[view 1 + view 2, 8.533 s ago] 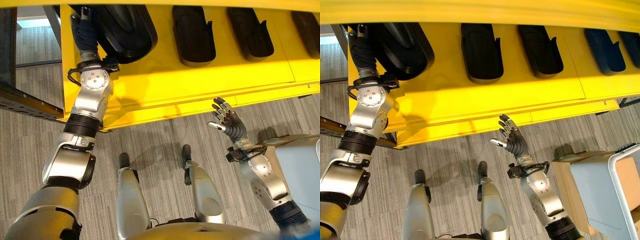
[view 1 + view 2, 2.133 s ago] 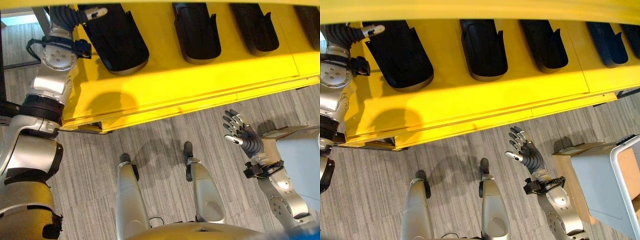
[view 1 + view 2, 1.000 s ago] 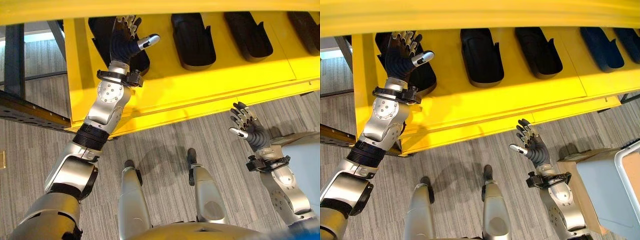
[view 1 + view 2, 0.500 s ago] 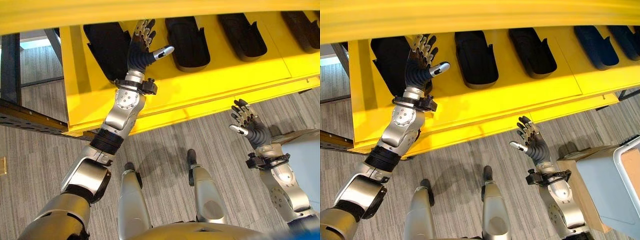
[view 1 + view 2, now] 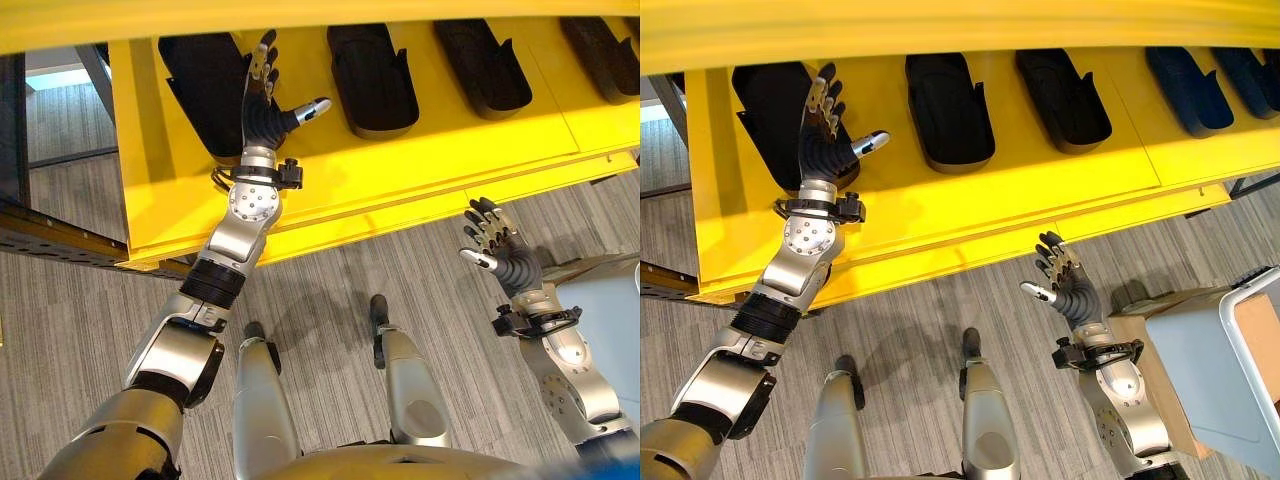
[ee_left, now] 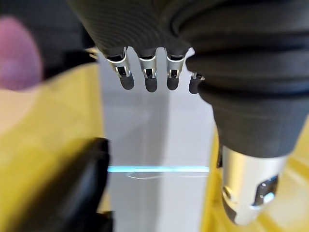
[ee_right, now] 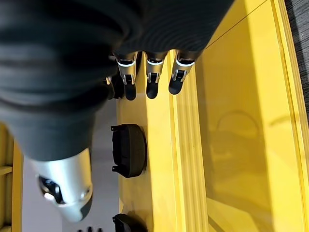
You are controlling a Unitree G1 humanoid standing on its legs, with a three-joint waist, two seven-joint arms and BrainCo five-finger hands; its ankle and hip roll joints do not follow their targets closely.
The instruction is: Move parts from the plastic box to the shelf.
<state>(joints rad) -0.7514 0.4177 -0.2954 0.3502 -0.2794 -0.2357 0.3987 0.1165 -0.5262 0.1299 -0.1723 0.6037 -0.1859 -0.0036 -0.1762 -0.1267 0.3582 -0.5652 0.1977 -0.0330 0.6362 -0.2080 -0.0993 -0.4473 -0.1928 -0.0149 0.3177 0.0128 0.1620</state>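
Note:
Several black moulded parts lie in a row on the yellow shelf [image 5: 450, 135]: the leftmost part [image 5: 200, 85], then another part [image 5: 372, 65] and a third [image 5: 482, 62]. My left hand [image 5: 262, 118] is raised over the shelf beside the leftmost part's right edge, open, with straight fingers [image 6: 147, 72] and nothing in it. Lower on the right, my right hand [image 5: 505, 262] is open and empty above the floor, just before the shelf's front edge. The grey-blue plastic box [image 5: 1195, 380] stands at the far right.
A cardboard box [image 5: 1132, 335] sits under the plastic box. A dark metal rack [image 5: 50, 235] runs along the left of the shelf. An upper yellow board [image 5: 300, 15] overhangs the shelf. Grey carpet floor [image 5: 330, 280] lies in front.
My left hand has let go of the large leftmost part, drawn back from the shelf's left end and opened beside it. The right hand stays open, hardly moved. The camera has shifted.

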